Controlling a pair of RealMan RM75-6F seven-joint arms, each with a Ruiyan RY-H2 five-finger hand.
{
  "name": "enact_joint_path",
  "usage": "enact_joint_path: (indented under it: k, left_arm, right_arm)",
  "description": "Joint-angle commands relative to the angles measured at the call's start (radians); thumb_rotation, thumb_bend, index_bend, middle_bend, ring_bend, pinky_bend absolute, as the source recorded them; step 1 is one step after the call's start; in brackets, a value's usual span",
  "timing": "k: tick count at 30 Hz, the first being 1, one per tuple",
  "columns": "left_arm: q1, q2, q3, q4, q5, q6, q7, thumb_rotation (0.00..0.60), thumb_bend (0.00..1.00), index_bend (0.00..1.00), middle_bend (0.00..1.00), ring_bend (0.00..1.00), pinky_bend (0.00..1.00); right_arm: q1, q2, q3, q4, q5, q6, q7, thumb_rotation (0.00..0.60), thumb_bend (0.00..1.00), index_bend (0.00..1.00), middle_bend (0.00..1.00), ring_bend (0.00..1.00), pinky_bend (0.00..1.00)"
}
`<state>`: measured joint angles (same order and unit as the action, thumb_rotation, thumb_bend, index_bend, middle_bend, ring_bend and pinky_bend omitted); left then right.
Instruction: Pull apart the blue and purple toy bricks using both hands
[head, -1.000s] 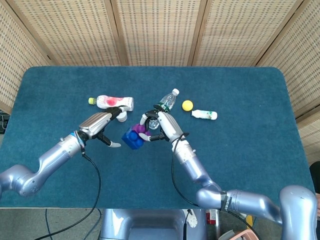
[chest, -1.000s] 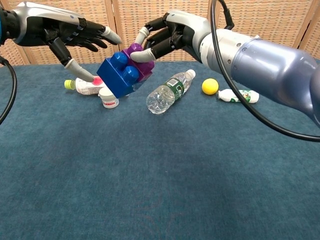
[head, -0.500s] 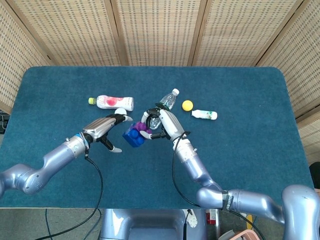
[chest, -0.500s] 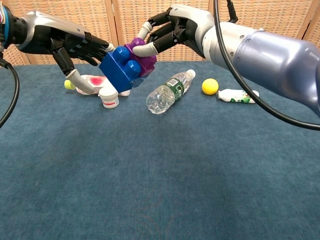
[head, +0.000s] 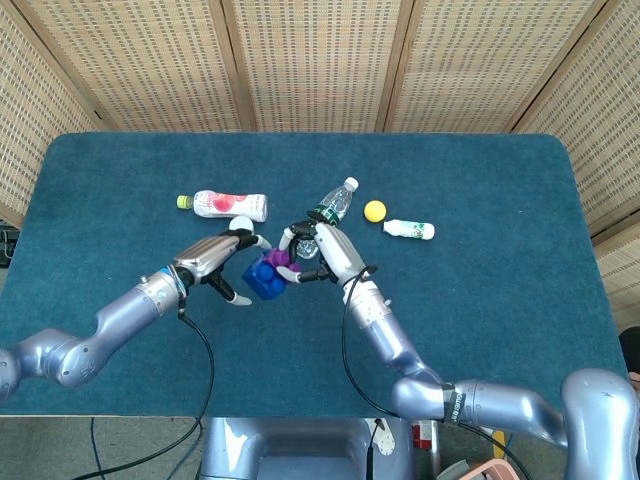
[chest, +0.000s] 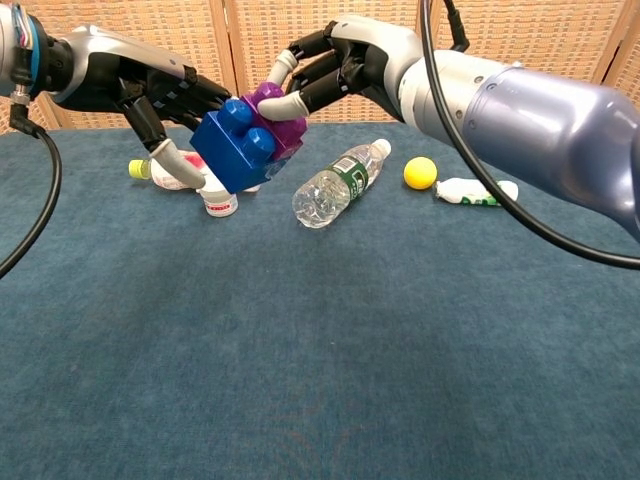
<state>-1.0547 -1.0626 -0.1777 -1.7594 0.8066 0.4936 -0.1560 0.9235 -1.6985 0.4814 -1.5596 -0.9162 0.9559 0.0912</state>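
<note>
Nearest us in the chest view, the bare blue surface (chest: 320, 380) is unchanged. Above it the bricks are held in the air, still joined: the blue brick (chest: 238, 148) to the left, the purple brick (chest: 280, 118) plugged into its right side. The right robot hand (chest: 335, 65) stays clamped on the purple brick, same hold as a second ago. What changed is the left robot hand (chest: 165, 95): a second ago it hung open well left of the blue brick; now it has come in, its fingers still open around the brick's left side and thumb short of it (we judge no contact yet). So both hands are nearly set and the pull has not started.

Behind, lying untouched: clear water bottle (chest: 340, 184), pink-labelled bottle (head: 228, 204), small white jar (chest: 218, 195), yellow ball (chest: 420, 172), small white bottle (chest: 478, 190).
</note>
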Motion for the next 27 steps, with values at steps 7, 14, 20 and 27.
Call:
enact_joint_path:
  k: [7, 14, 20, 27]
  left_arm:
    - [-0.02, -0.052, 0.01, -0.001, -0.058, 0.074, 0.034, 0.6, 0.0, 0.32, 0.28, 0.0, 0.0]
    - [-0.027, -0.086, 0.013, -0.009, -0.087, 0.136, 0.073, 0.6, 0.04, 0.46, 0.34, 0.0, 0.0]
    - [-0.029, -0.104, 0.013, -0.016, -0.113, 0.172, 0.099, 0.6, 0.09, 0.54, 0.37, 0.0, 0.0]
    - [-0.026, -0.124, 0.01, -0.021, -0.125, 0.213, 0.127, 0.6, 0.13, 0.63, 0.36, 0.0, 0.0]
  right_arm:
    - [-0.004, 0.011, -0.005, -0.014, 0.003, -0.003, 0.0, 0.6, 0.32, 0.63, 0.65, 0.28, 0.06]
    - [-0.007, 0.021, -0.005, -0.023, 0.005, -0.007, 0.006, 0.6, 0.32, 0.63, 0.65, 0.28, 0.06]
    - [-0.01, 0.028, -0.005, -0.032, 0.005, -0.006, 0.009, 0.6, 0.32, 0.63, 0.65, 0.28, 0.06]
    - [-0.012, 0.034, -0.006, -0.039, 0.007, -0.006, 0.011, 0.6, 0.32, 0.63, 0.65, 0.28, 0.06]
